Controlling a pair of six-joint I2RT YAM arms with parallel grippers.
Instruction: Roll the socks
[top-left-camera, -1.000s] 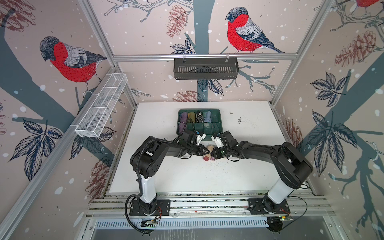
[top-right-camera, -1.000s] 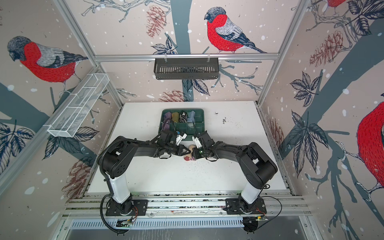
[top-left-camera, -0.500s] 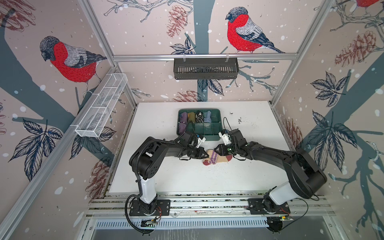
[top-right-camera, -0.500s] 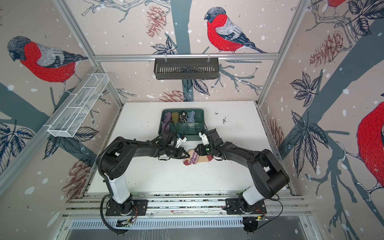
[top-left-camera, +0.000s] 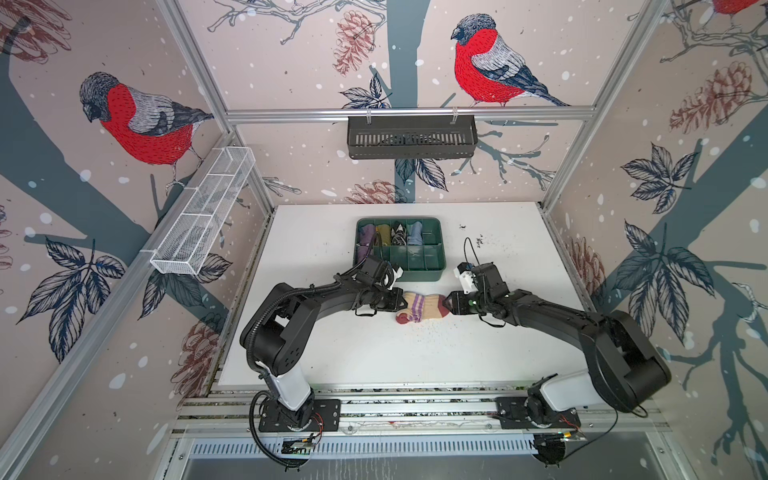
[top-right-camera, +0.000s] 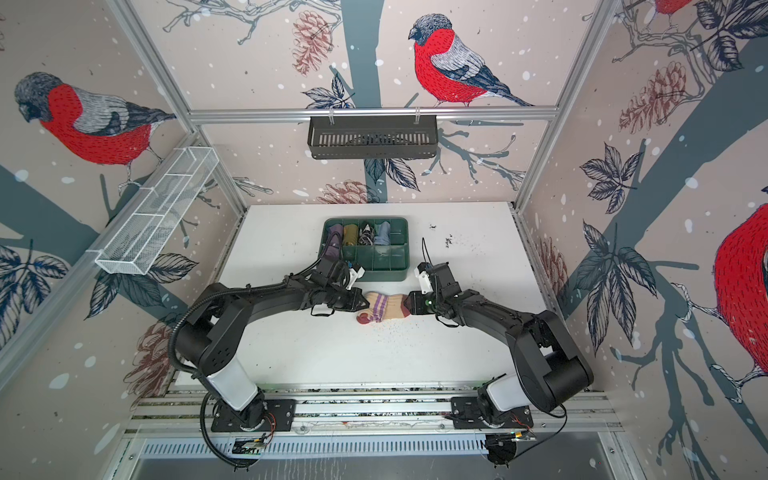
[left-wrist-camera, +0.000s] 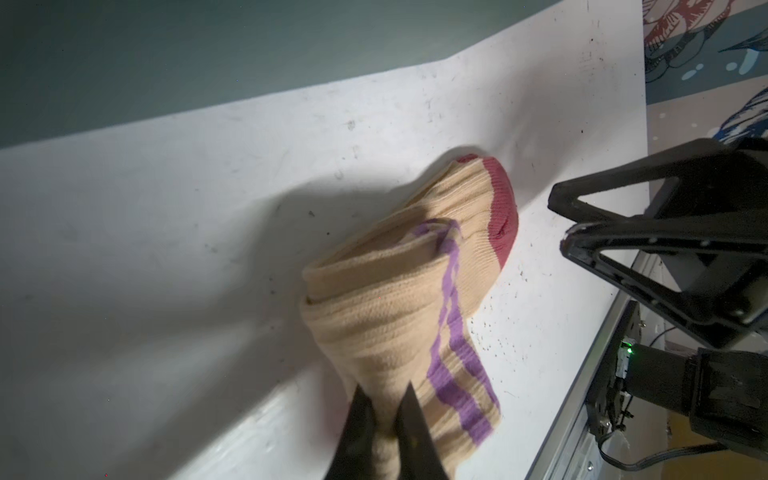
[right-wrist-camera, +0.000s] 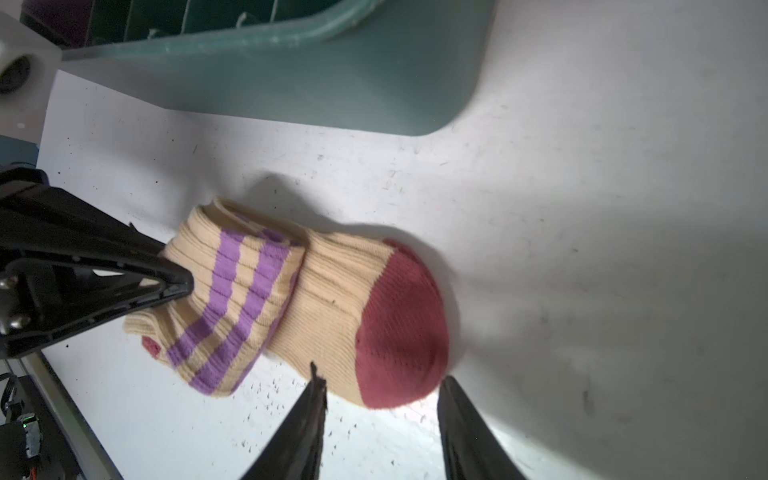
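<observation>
Right gripper (top-left-camera: 448, 302) backed off to 3 o'clock of tan ribbed red-toed purple-striped sock (top-left-camera: 424, 307), jaws parted, empty; left gripper (top-left-camera: 400, 301), 9 o'clock, pinches striped end.

Tan ribbed sock (right-wrist-camera: 316, 299) with purple stripes and a dark red toe. White table (top-left-camera: 332, 353), flecked with dark specks. Dark green tray (top-left-camera: 419, 273). Pale pink walls (top-left-camera: 291, 62) patterned with red-breasted birds.

One sock (top-left-camera: 422, 306), one tray (top-left-camera: 419, 275), five bundles (top-left-camera: 398, 237), one wire basket (top-left-camera: 199, 220), one black basket (top-left-camera: 411, 137), one left gripper (top-left-camera: 400, 302), one right gripper (top-left-camera: 449, 301).
</observation>
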